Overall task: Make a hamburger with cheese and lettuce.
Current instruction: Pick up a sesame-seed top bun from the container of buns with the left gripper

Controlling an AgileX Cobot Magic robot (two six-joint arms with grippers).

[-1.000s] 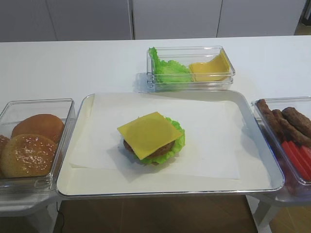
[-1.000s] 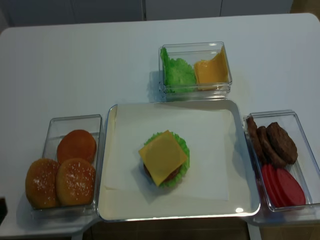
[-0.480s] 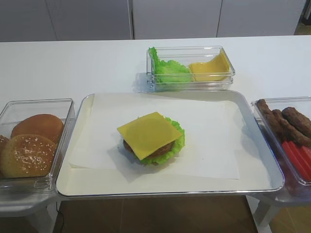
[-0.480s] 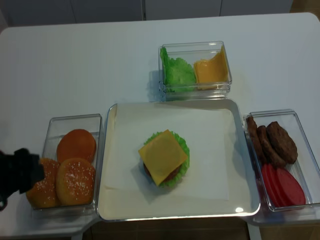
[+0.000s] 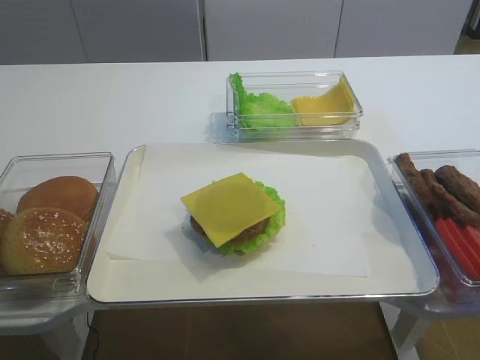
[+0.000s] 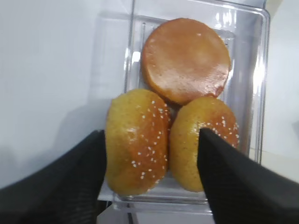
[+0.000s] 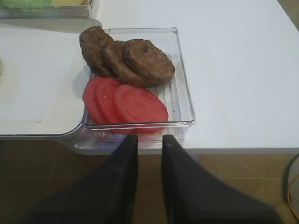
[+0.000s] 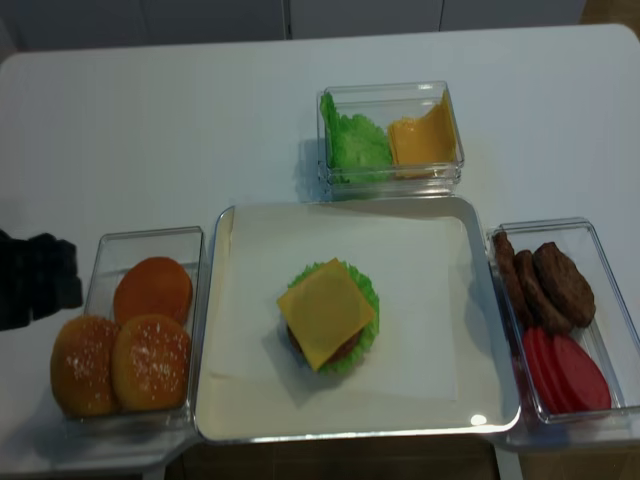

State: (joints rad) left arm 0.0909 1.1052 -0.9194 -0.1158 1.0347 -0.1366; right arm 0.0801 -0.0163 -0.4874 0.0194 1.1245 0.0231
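On the paper-lined tray (image 5: 135,161) the hamburger stands as a brown patty (image 5: 251,231), the lettuce (image 5: 276,217) and the square yellow cheese (image 5: 229,207) on top; the overhead view shows the cheese (image 8: 325,312) over the lettuce (image 8: 366,300). My left gripper (image 6: 152,132) is part open just above the near end of the bun box, two sesame buns (image 6: 137,140) showing between its fingers. Its dark arm (image 8: 40,280) sits left of that box. My right gripper (image 7: 149,138) is mostly closed and empty, off the table's front edge.
The clear bun box (image 8: 150,240) holds two sesame buns (image 8: 152,362) and a smooth bun (image 8: 153,290). A box at the back (image 5: 294,131) holds green leaves and yellow-orange slices. A box on the right (image 7: 184,88) holds patties (image 7: 148,60) and tomato slices (image 7: 140,103).
The left arm came into the overhead view from the lower left and moved farther back along the bun box. The food on the tray has not moved.
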